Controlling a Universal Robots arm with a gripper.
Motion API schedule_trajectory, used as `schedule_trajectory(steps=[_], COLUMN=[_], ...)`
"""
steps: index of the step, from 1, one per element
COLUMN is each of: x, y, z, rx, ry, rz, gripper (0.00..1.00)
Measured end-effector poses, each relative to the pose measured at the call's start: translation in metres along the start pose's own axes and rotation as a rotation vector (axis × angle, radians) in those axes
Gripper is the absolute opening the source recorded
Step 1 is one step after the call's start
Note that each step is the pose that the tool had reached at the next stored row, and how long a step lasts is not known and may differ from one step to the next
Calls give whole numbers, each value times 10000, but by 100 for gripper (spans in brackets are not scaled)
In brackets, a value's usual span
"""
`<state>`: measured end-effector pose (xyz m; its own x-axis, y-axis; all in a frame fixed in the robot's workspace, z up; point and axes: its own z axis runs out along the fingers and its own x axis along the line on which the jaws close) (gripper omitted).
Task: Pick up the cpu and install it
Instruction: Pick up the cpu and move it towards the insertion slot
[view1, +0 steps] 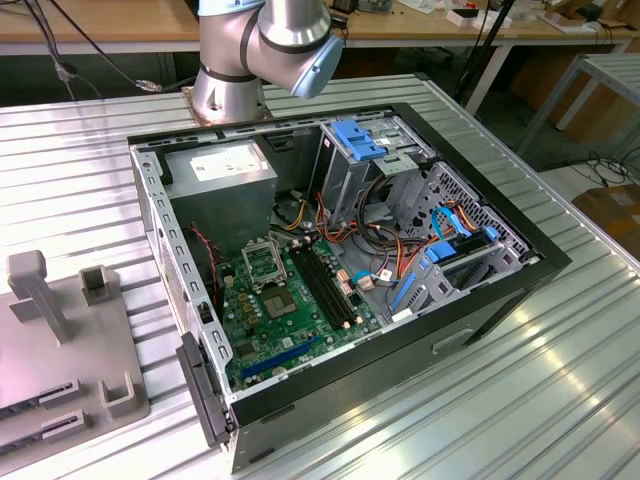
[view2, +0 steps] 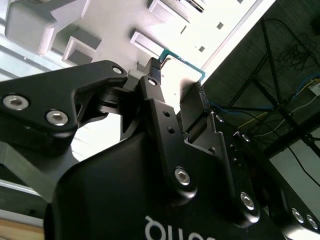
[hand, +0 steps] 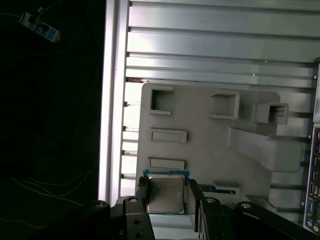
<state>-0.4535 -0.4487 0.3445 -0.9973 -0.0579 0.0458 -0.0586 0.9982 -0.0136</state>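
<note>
— Where is the cpu (hand: 165, 192)?

— In the gripper (hand: 166, 200). In the first wrist view the fingers (hand: 193, 196) press on two opposite edges of it. Its silver lid faces the camera, with the green rim showing round it.

— Clamped, then, not merely straddled?

— It reads as clamped. No gap shows on either side, and the grey fixture tray (hand: 215, 150) looks well below the chip rather than touching it. The second wrist view agrees — a thin green edge bridges the two fingertips.

— So what does the placing turn on?

— On the socket (view1: 262, 264), not the chip. The socket sits on the green motherboard (view1: 300, 320) inside the open computer case (view1: 380, 365). The tray lies outside the case, on the exterior view's left, on the slatted table (view1: 560, 400). The chip hangs over the tray, so the socket is off to one side of it and lower, beyond the case wall.

— Any long axis to mind?

— Hardly, since the chip is close to square. What matters, as a judgement, is that its gripped edges run along the fingers and that it lies flat between them, level with the tray as far as can be told. Whether its corner marking matches the socket cannot be made out.
</note>
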Motion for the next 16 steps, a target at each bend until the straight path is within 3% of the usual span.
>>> schedule_trajectory(steps=[16], x=[3], y=[-1], z=[-68], rx=[-1], ry=[9], rz=[0], gripper=[41])
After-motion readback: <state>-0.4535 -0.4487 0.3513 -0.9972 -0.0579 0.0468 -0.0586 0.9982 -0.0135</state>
